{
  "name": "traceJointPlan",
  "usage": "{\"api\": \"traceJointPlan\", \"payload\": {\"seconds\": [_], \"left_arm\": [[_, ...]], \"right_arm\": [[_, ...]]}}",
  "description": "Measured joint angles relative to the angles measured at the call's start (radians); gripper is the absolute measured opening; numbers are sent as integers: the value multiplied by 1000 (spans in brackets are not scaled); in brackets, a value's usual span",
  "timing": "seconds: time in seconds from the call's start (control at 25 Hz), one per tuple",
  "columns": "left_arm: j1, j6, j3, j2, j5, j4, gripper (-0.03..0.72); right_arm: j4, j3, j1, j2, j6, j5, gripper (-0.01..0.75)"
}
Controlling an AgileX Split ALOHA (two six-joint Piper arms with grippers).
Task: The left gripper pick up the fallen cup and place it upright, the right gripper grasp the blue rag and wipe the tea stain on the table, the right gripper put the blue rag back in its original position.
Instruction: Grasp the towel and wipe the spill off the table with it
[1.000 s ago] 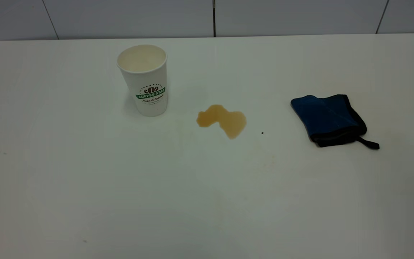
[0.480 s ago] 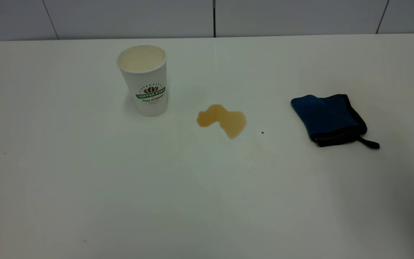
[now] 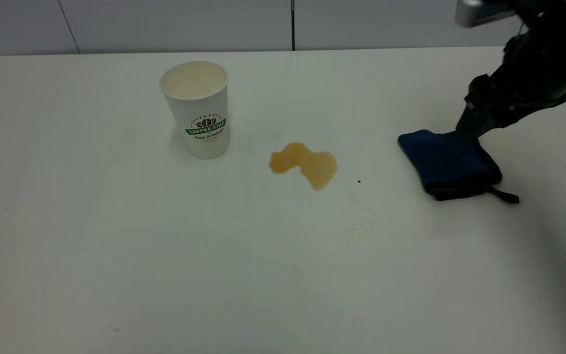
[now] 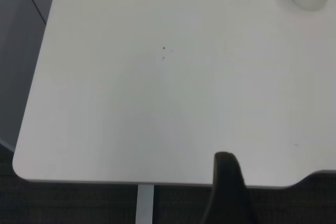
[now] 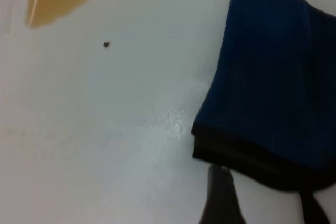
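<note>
Arriving: right gripper (image 3: pixel 465 132) has come into the exterior view within the last second; it was absent, then only a dark sliver at the far edge, and now sits at the rag's far right corner, tip still well above the cloth.
cup (image 3: pixel 196 108): upright, mouth up, left of the stain and well apart from it. Unmoved. Step one looks done.
stain (image 3: pixel 305 164): unwiped, same lobed outline, between cup and rag. Landmark for the rest.
rag (image 3: pixel 447 162): flat on the table (image 3: pixel 116 255), right of the stain, well apart from it. Not shifted. Long axis runs diagonally, from the far-left corner toward the near-right; strap loop trails off the near-right corner, pointing away from the stain.
right gripper state: the fingers are apart; only dark finger stubs (image 5: pixel 219 198) show in the wrist view, at the rag's black-edged side.
left gripper (image 4: pixel 227 192): parked off the near-left table corner, far left of the stain; fingers also apart.
meaning: judged as the start of the rag grasp; wipe and return not yet begun.
</note>
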State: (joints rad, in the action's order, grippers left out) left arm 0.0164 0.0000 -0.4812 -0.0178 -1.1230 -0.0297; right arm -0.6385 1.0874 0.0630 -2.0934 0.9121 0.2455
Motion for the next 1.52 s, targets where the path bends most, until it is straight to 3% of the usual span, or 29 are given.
{"api": "traceJointPlan", "payload": {"seconds": [0.36, 0.72, 0.8, 0.88, 0.96, 1.04, 1.08, 1.16, 1.52], "left_arm": [[0, 0, 0, 0, 0, -1, 548], [0, 0, 0, 0, 0, -1, 548], [0, 0, 0, 0, 0, -1, 548], [0, 0, 0, 0, 0, -1, 548], [0, 0, 0, 0, 0, -1, 548], [0, 0, 0, 0, 0, -1, 548], [0, 0, 0, 0, 0, -1, 548], [0, 0, 0, 0, 0, -1, 548], [0, 0, 0, 0, 0, -1, 547]], "right_arm": [[47, 294, -9, -282, 11, -4, 590], [77, 330, -31, -362, 15, -38, 579], [76, 331, -26, -371, 15, -38, 546], [75, 332, -18, -376, 15, -39, 466], [75, 332, -7, -378, 15, -36, 333], [75, 332, 10, -379, 23, -38, 146], [76, 338, 21, -380, 26, -42, 97], [77, 359, 45, -387, 29, -49, 63], [76, 610, 174, -471, 39, -49, 62]]}}
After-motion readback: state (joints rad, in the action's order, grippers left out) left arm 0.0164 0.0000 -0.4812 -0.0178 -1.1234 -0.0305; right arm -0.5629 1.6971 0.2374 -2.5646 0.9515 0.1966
